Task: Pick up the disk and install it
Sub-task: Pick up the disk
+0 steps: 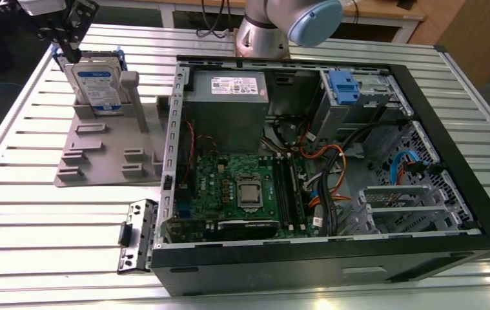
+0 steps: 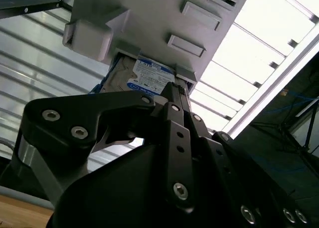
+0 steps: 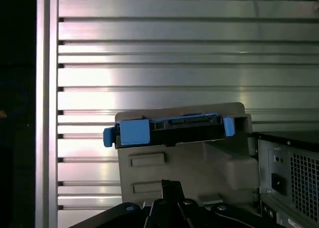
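Black gripper (image 2: 172, 94) bulk sits closest to the lens in the second wrist view, with the disk (image 2: 149, 78) just past its tip. Fingers pressed together.

Exterior view: gripper (image 1: 68, 48) hangs in the upper left of the frame, directly over the disk (image 1: 97, 84). Touching or a hair apart, cannot tell. Disk stands on its short edge in a grey holder (image 1: 107, 155), long axis up and down, leaning back a little, broad labelled face toward the lower edge of the frame. Blue carrier shows along its sides and top.

Exterior view alone gives the layout. Holder rests on a slatted metal table (image 1: 20, 213), just beside an open computer case (image 1: 331, 265) lying on its side. Inside the case: grey box (image 1: 227, 119) with a white sticker, silver cage (image 1: 348, 90) with a blue latch, green motherboard (image 1: 236, 187).

First wrist view gives the disk (image 3: 169, 129) edge-on: a thin dark strip with blue carrier tabs at both ends, seated in the holder (image 3: 199, 158), with a corner of the case (image 3: 289, 173) beside it. The label face is hidden here.

Second wrist view shows that face: white label with a blue band. Print on the label and on the sticker cannot be made out.
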### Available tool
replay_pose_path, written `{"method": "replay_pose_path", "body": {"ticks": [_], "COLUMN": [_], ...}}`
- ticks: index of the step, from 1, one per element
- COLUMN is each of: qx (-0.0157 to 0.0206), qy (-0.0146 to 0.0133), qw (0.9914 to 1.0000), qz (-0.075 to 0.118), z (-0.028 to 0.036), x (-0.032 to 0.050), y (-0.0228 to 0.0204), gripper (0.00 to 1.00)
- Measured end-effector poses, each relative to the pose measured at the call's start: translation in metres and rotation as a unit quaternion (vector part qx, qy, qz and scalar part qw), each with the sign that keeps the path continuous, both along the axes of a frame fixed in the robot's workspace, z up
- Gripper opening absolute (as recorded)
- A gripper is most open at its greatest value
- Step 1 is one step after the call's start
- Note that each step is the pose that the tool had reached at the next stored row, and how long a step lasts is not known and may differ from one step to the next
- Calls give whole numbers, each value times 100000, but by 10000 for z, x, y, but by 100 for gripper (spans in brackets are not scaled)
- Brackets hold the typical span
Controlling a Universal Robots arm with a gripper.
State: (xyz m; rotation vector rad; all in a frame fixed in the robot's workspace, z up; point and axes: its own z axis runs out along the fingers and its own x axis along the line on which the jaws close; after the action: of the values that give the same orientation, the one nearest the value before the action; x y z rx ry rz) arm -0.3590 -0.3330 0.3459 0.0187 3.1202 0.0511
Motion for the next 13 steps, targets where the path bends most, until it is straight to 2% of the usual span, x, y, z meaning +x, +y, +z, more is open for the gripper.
{"method": "replay_pose_path", "body": {"ticks": [3,6,13], "qx": [-12,-31,-113], "qy": [1,-4,2], "qw": [99963,99855,99441], "qz": [2702,5377,10557], "z": [-2,-3,-4], "x": [0,0,0], "y": [0,0,0], "gripper": [10,10,10]}}
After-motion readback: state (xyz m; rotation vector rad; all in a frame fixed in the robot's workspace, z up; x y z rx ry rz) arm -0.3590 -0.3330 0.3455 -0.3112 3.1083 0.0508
